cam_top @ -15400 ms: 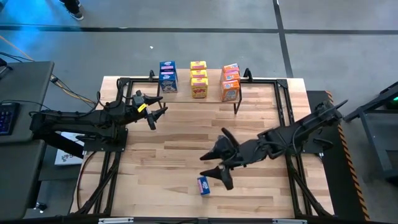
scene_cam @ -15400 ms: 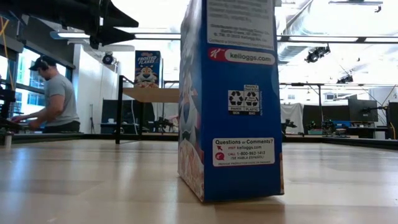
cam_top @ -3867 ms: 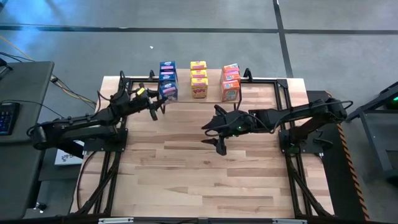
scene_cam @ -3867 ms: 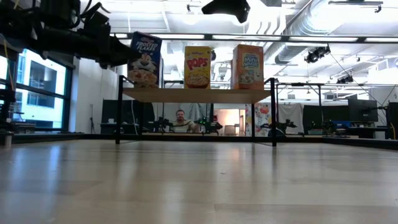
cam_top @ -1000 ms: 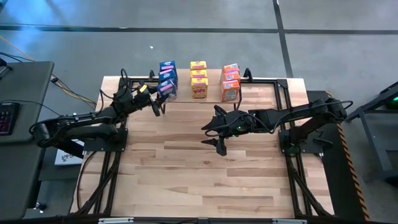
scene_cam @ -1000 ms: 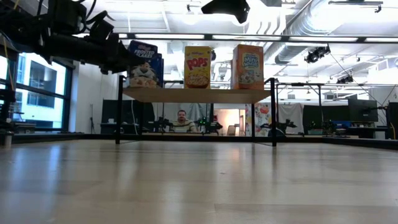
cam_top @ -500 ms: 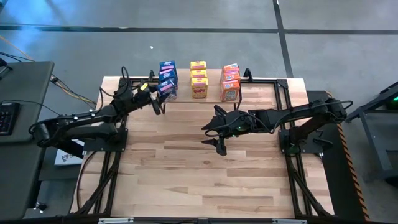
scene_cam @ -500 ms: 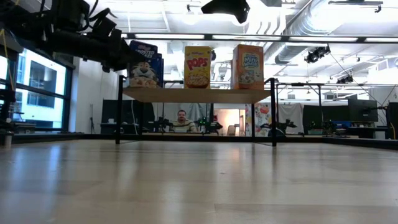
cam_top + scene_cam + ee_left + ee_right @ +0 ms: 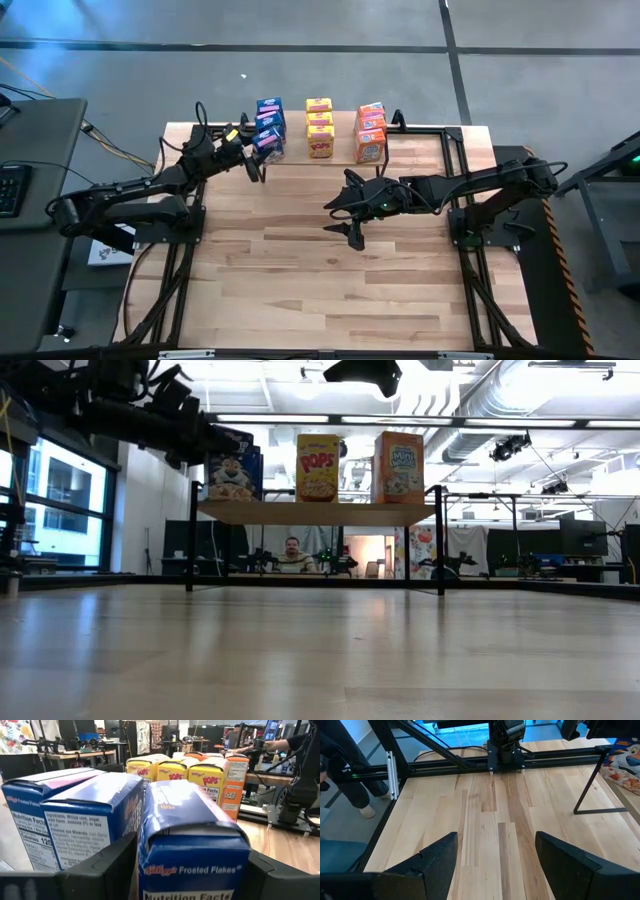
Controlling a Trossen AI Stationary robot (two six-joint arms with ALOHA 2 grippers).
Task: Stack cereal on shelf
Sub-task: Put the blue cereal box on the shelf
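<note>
Cereal box [image 9: 192, 837], glossy blue cardboard, loose between left gripper's fingers, right gripper [image 9: 345, 215] agape, empty

I see the shelf [image 9: 400, 128] at the table's far edge carrying upright rows of yellow boxes [image 9: 319, 126] and orange boxes [image 9: 370, 131]. My left gripper [image 9: 256, 158] is open around a blue Frosted Flakes box [image 9: 192, 845] beside two blue boxes [image 9: 269, 112].

free: tabletop [image 9: 300, 270] centre to 6 o'clock | blocked: shelf [image 9: 330, 150] at 12 o'clock, full of cereal boxes [image 9: 320, 128] | right tool [image 9: 345, 215] mid-tabletop, jaws spread
</note>
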